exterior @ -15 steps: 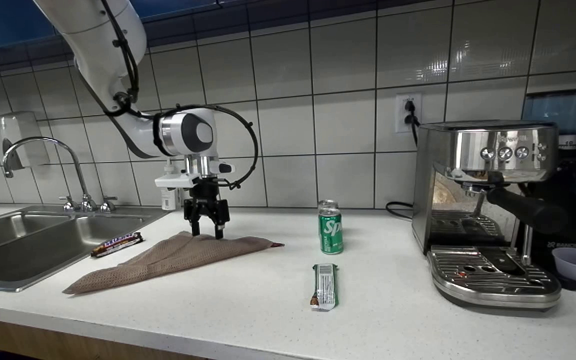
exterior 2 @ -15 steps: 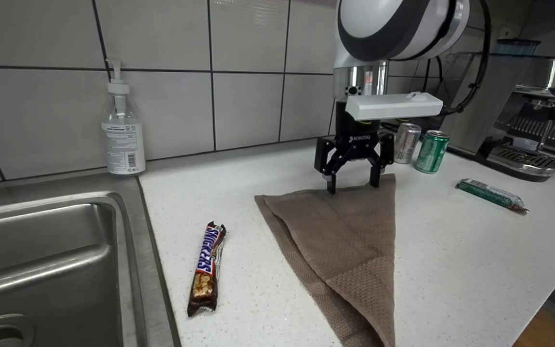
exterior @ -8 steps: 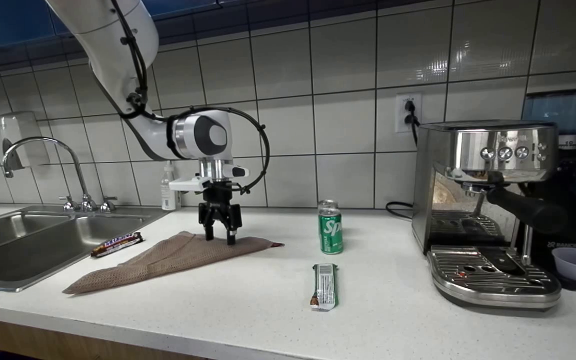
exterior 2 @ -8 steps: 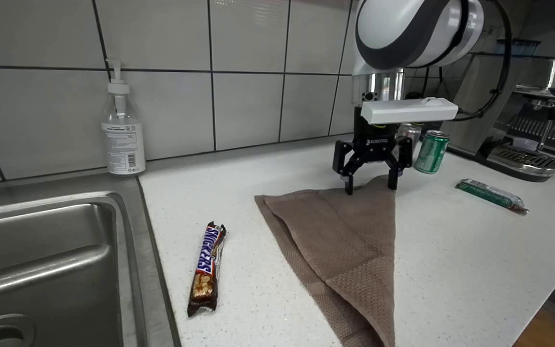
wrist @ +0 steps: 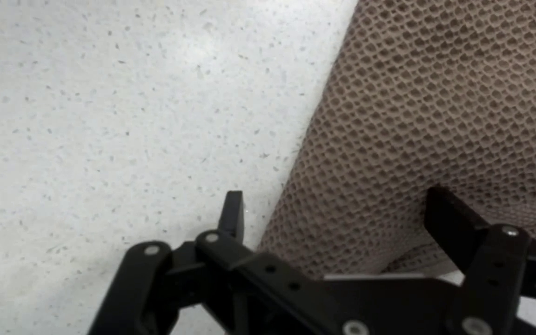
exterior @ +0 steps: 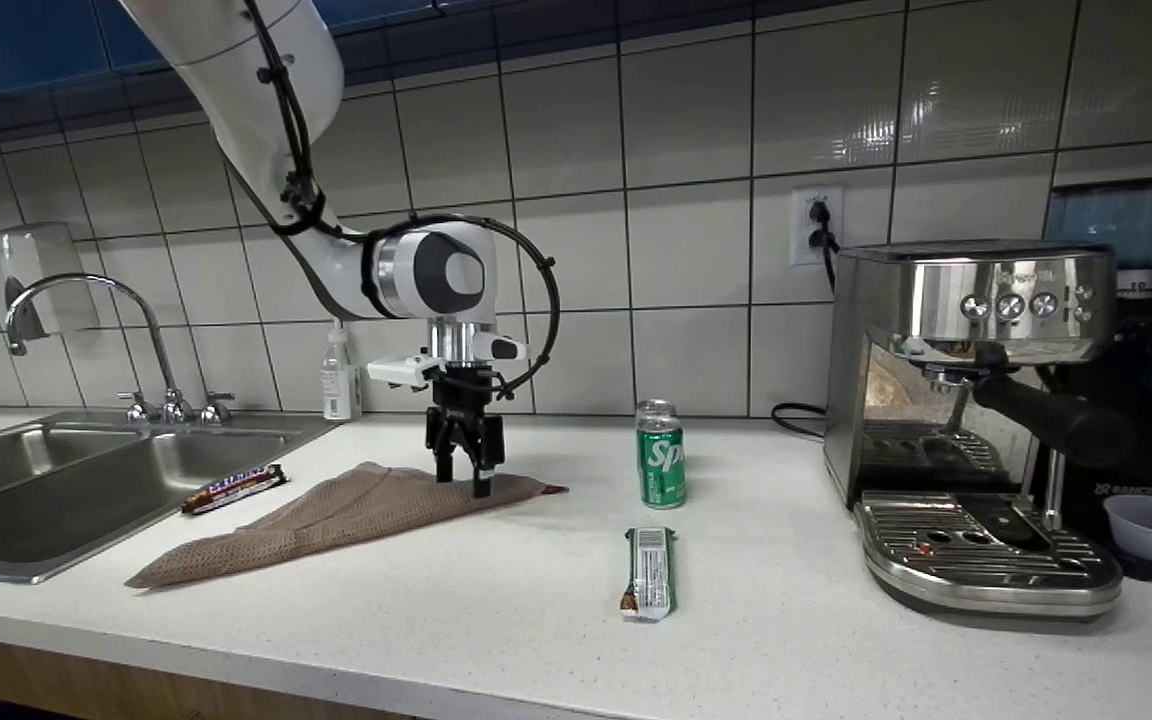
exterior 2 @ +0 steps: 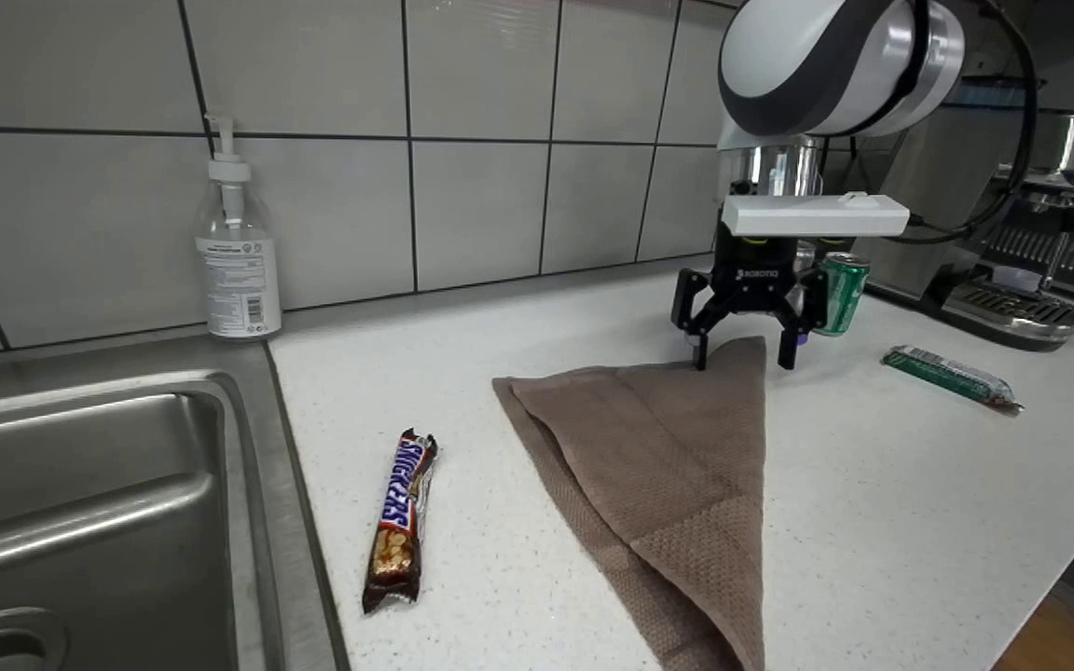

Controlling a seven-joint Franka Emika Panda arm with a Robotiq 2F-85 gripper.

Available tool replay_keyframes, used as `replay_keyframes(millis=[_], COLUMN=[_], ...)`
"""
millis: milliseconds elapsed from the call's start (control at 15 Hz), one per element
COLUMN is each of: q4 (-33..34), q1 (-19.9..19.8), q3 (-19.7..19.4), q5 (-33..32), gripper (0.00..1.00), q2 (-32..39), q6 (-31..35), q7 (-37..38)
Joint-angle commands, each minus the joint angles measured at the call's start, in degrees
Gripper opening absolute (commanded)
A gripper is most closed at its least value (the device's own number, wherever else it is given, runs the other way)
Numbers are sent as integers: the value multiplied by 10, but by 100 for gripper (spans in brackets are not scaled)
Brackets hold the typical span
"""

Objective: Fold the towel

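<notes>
The brown towel [exterior: 336, 515] lies on the counter in a roughly triangular shape, with a small red tag [exterior: 554, 490] at its right tip. Layered edges run along the left side of the towel [exterior 2: 667, 447] in an exterior view. Over its far end my gripper [exterior: 463, 484] points straight down, jaws wide apart and holding nothing. In the wrist view the gripper [wrist: 335, 193] straddles the towel's edge: the left finger is over bare counter, the right finger over the cloth [wrist: 412, 116]. Whether that fingertip touches the cloth, I cannot tell.
A green can [exterior: 661, 468] stands right of the gripper; a silver can is mostly hidden behind the gripper. A green wrapped bar [exterior 2: 952, 377] and a Snickers bar [exterior 2: 397, 522] lie on either side of the towel. Sink [exterior 2: 276, 447] at left, coffee machine [exterior: 976, 300] at right.
My gripper has moved rightward in both exterior views, along the towel's far end toward the tagged tip and the green can. It has stayed open. The towel has not moved.
</notes>
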Motion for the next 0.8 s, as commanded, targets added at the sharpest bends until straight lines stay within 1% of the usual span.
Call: replay_keyframes(millis=[0,733], q4=[-3,22], q1=[-13,-31], q3=[-3,-14], q5=[20,58], gripper=[100,100], q2=[-9,15], q6=[-11,-13], q7=[22,65])
